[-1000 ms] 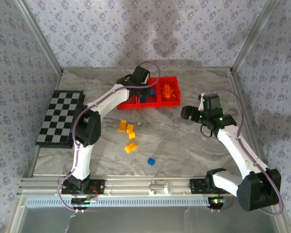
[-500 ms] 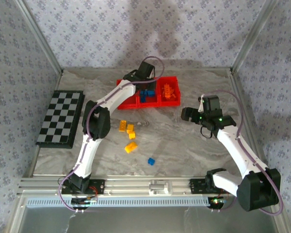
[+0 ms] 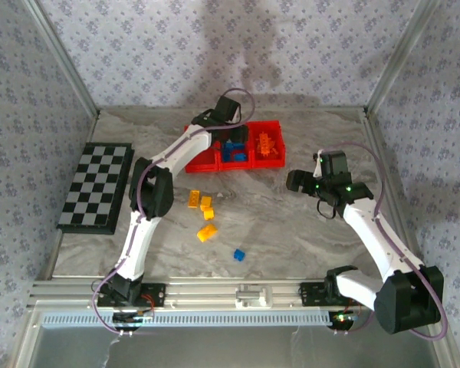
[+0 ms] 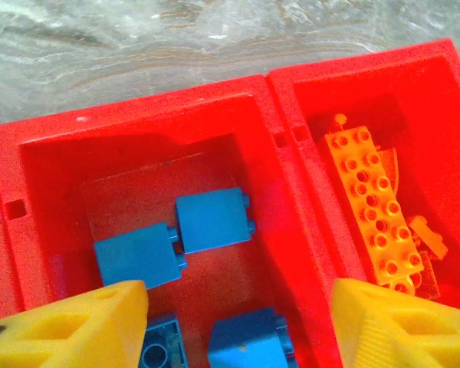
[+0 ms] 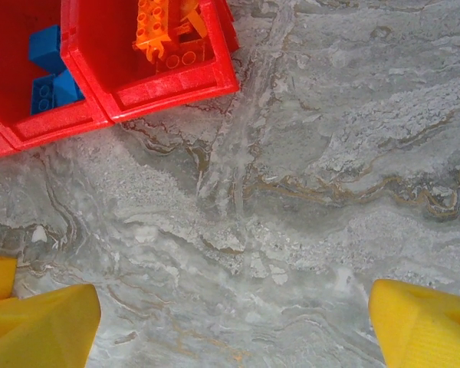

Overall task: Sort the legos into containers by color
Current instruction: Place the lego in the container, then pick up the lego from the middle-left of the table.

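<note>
Three joined red containers (image 3: 207, 163) stand at the back of the table. My left gripper (image 3: 228, 142) hangs open over the middle container (image 4: 146, 138), where several blue legos (image 4: 212, 220) lie. One blue brick (image 4: 245, 341) lies loose between its yellow fingers (image 4: 69, 330) without touching them. Orange legos (image 4: 372, 211) fill the right container (image 4: 445, 100). Several yellow-orange legos (image 3: 206, 232) and one blue lego (image 3: 239, 254) lie on the marble table. My right gripper (image 3: 299, 180) hovers open over bare marble right of the containers, with nothing between its fingers (image 5: 425, 322).
A black-and-white checkered board (image 3: 96, 188) lies at the left edge of the table. Metal frame posts and patterned walls close in the table (image 3: 307, 238) on three sides. In the right wrist view the containers' corner (image 5: 149, 84) sits at the upper left.
My left gripper has swung from the containers' left part to above the middle one and then opened its jaws. The right arm has stayed put.
</note>
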`<action>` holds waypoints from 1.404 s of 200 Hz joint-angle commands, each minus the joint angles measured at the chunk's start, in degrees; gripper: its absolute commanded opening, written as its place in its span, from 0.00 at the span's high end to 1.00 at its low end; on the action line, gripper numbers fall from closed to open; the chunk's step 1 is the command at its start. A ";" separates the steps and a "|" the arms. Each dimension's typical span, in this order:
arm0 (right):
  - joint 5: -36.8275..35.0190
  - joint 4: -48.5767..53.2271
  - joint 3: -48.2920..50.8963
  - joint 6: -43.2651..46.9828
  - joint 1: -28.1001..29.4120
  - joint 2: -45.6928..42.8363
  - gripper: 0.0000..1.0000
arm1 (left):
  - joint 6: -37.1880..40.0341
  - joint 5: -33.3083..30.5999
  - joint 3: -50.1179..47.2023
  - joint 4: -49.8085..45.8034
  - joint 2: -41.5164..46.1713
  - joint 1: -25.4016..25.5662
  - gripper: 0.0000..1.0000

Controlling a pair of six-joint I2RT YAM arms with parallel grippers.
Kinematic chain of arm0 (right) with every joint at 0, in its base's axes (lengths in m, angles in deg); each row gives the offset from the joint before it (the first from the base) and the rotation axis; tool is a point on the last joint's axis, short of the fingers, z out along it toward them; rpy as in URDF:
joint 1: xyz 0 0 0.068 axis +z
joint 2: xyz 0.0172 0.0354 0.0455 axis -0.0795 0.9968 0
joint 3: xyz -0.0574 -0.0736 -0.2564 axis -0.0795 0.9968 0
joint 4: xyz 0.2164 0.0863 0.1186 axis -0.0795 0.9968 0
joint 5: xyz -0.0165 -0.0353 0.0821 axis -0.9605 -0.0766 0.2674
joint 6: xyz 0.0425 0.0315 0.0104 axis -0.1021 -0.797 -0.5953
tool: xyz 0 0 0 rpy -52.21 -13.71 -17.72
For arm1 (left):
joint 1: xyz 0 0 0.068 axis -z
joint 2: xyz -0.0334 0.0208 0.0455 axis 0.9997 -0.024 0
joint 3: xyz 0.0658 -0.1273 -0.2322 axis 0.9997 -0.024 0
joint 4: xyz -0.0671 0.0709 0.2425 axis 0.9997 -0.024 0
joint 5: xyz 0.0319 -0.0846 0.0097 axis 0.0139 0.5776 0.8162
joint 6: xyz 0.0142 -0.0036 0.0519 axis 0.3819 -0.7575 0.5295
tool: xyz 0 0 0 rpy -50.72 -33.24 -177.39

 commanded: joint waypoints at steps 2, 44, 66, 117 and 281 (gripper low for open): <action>0.58 1.69 -0.62 -0.92 -0.39 -1.08 0.07 | 0.88 3.30 -1.85 1.33 3.91 0.16 0.30; 0.24 2.11 -0.16 -0.83 -0.35 -2.15 0.07 | 5.03 3.95 -17.61 4.99 17.22 2.36 0.21; 0.13 2.00 0.12 -0.75 -0.47 -2.27 0.07 | 5.32 1.94 -33.04 9.23 28.04 5.30 0.15; -0.48 0.77 0.01 -1.24 -0.71 -0.86 0.06 | -1.57 -6.20 -59.18 5.58 46.92 18.70 0.08; 0.66 1.64 -0.62 -4.40 -1.03 2.04 0.04 | -8.70 0.50 -62.31 -1.29 41.84 36.03 0.02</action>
